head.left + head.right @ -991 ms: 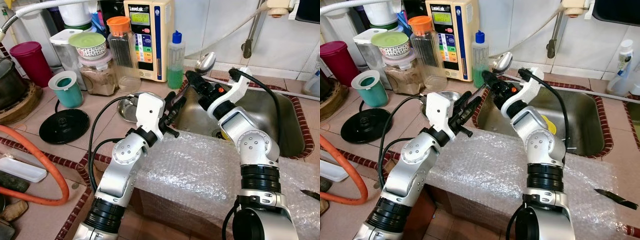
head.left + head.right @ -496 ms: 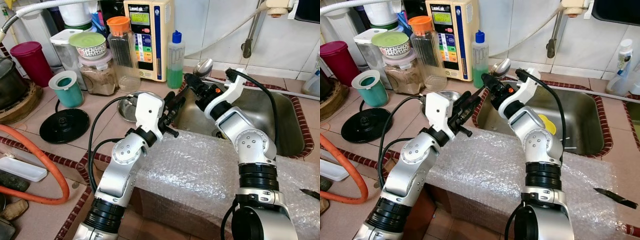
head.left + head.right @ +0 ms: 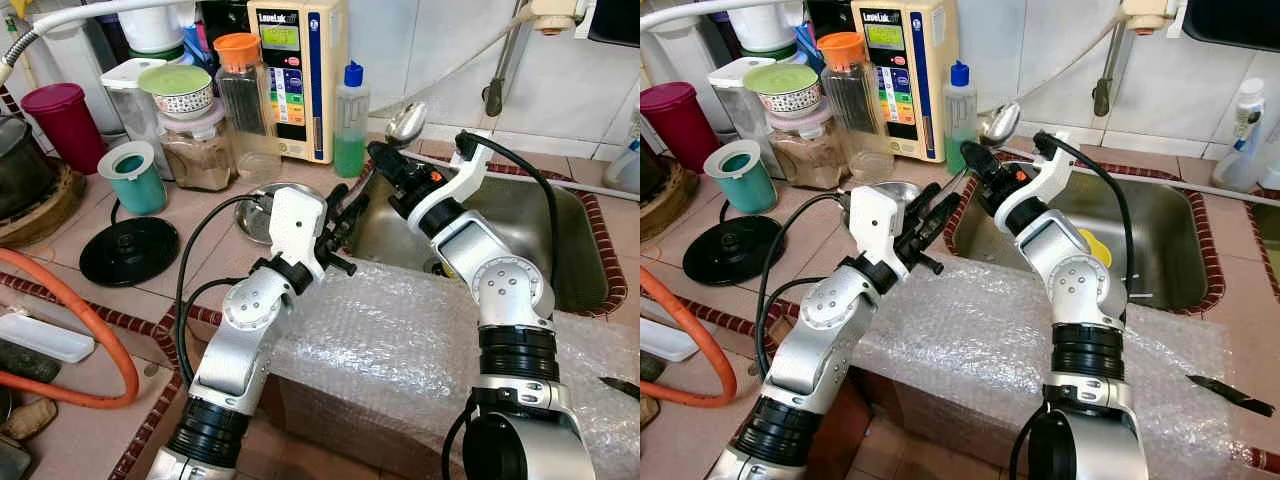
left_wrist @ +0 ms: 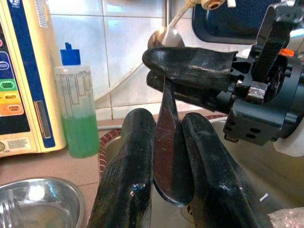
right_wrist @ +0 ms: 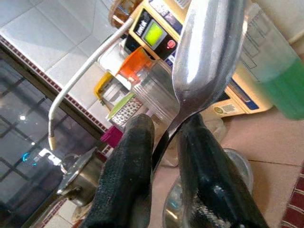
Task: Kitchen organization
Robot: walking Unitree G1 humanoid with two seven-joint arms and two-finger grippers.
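A steel spoon (image 3: 405,122) stands bowl-up over the sink's back left corner. My right gripper (image 3: 374,152) is shut on its handle just under the bowl; in the right wrist view the spoon (image 5: 209,52) rises from between the black fingers (image 5: 130,166). My left gripper (image 3: 350,196) reaches in from the counter side. In the left wrist view the lower end of the handle (image 4: 168,142) sits pinched between the left fingers (image 4: 128,161), with the right gripper (image 4: 156,69) clamped just above. Both grippers hold the same spoon.
A small steel bowl (image 3: 255,212) sits on the counter under the left arm. The steel sink (image 3: 560,230) lies behind bubble wrap (image 3: 420,340) draped over the counter front. A green soap bottle (image 3: 350,120), jars, a teal cup (image 3: 135,178), a black lid (image 3: 128,250) and a knife (image 3: 1230,395) lie around.
My right gripper has shifted a little to the left with the spoon and tilted it more upright. The left arm has stayed where it was.
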